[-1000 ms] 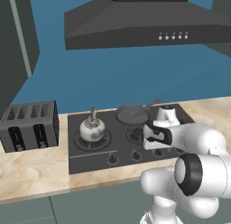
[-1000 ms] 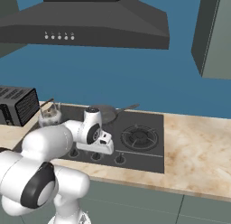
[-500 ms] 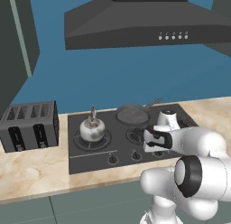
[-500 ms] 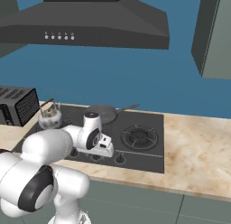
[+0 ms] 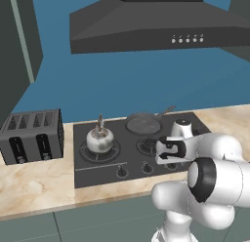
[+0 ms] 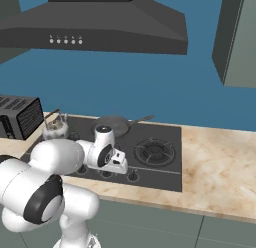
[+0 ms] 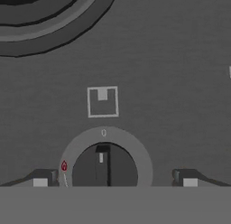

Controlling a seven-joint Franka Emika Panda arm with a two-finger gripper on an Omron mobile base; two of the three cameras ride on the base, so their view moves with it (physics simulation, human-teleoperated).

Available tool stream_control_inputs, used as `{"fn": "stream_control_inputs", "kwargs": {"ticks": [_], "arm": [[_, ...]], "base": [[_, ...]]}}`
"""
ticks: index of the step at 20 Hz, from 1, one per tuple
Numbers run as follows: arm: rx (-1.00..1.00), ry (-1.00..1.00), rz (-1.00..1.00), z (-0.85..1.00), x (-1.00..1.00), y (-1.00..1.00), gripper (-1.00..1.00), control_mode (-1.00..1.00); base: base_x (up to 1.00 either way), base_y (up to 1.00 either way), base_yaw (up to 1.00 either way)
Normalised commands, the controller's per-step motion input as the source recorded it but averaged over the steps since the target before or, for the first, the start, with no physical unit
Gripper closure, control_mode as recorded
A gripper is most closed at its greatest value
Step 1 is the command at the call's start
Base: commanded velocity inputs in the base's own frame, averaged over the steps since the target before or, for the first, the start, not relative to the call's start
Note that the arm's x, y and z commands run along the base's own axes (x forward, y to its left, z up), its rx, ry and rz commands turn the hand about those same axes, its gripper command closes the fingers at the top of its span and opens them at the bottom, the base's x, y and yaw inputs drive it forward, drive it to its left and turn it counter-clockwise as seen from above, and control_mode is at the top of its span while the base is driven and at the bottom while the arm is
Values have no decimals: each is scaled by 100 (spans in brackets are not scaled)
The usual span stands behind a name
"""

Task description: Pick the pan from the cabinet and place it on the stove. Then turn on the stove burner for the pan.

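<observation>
End effector: the end effector point(image 7: 115, 178) hangs low over the front strip of the stove point(image 5: 127, 160), fingers spread wide, one tip on each side of a round knob point(image 7: 104, 166) and holding nothing; in the left base view it sits at the stove's front right point(image 5: 168, 149), and in the right base view it sits over the knob row point(image 6: 119, 163).
Knob: dark, round, with a raised bar that points at the mark above it; a small square burner diagram point(image 7: 102, 101) is printed just beyond it.
Pan look: the pan point(image 5: 142, 123) is round, shallow and dark grey, with a long thin dark handle.
Pan place: on the rear middle burner of the stove, behind the end effector and apart from it.
Pan axis: the handle runs back and to the right, rising a little off the cooktop towards the blue wall.
Kettle: a shiny kettle point(image 5: 99, 139) stands on the front left burner, well apart from the pan.
Edges: the knobs lie along the stove's front edge, next to the marbled bench point(image 6: 220, 167).
Open room: the right burner point(image 6: 155, 151) is bare; a toaster point(image 5: 33, 134) stands on the bench left of the stove.
Overhead: a dark range hood point(image 5: 156, 29) hangs above; a cabinet point(image 6: 239, 39) is on the wall at upper right.
</observation>
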Motion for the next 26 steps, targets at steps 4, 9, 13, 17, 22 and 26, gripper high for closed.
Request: {"fn": "stream_control_inputs", "kwargs": {"ticks": [4,9,13,17,22,26], "arm": [[0,-6,0,-18,-22,9,-100,-100],[0,-4,0,-13,-22,19,-100,-100],[0,-3,0,-19,-22,14,-100,-100],[0,-1,0,-29,-24,6,-100,-100],[0,0,0,-33,-20,4,-100,-100],[0,0,0,-35,-20,8,100,-100]], "base": [[0,0,0],[0,0,0],[0,0,0],[0,0,0],[0,0,0],[0,0,0]]}}
